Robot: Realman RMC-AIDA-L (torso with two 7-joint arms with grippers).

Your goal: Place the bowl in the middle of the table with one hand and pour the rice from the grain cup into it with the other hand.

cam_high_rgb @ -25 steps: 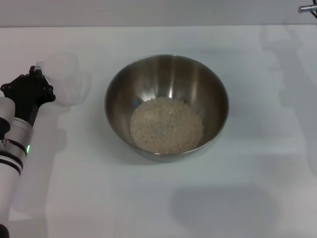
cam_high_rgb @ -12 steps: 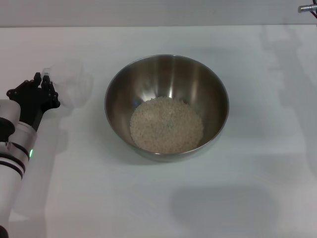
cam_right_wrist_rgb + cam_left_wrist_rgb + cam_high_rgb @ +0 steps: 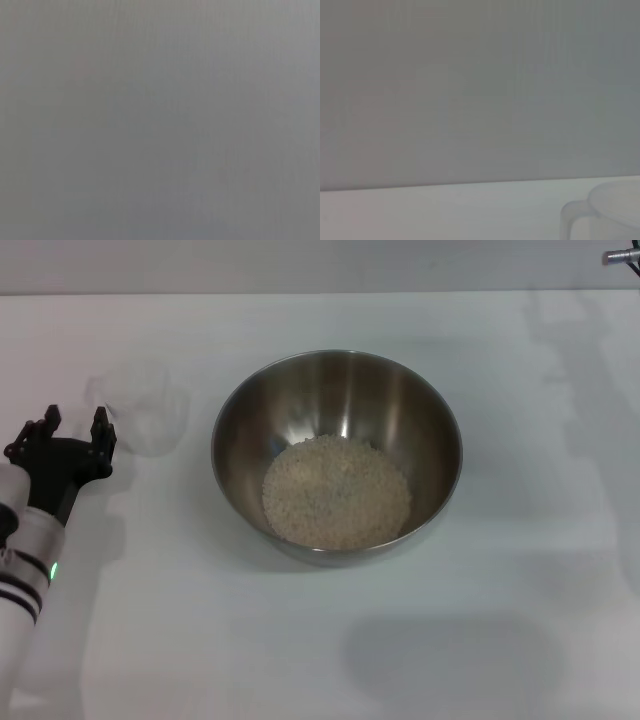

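Note:
The steel bowl (image 3: pixel 336 455) stands in the middle of the white table (image 3: pixel 500 640) with a heap of pale rice (image 3: pixel 336 490) in its bottom. The clear grain cup (image 3: pixel 140 405) stands upright and empty on the table to the bowl's left; its handle and rim also show in the left wrist view (image 3: pixel 600 215). My left gripper (image 3: pixel 72 423) is open, just short of the cup on its near left side, not touching it. My right gripper is out of view; only a bit of metal shows at the far right top corner (image 3: pixel 622 255).
The table's far edge meets a grey wall (image 3: pixel 300 265) at the back. The right wrist view shows only a plain grey surface.
My left gripper has let go of the grain cup, opened, and drawn back toward me. The cup now stands free on the table. The bowl and rice have not moved.

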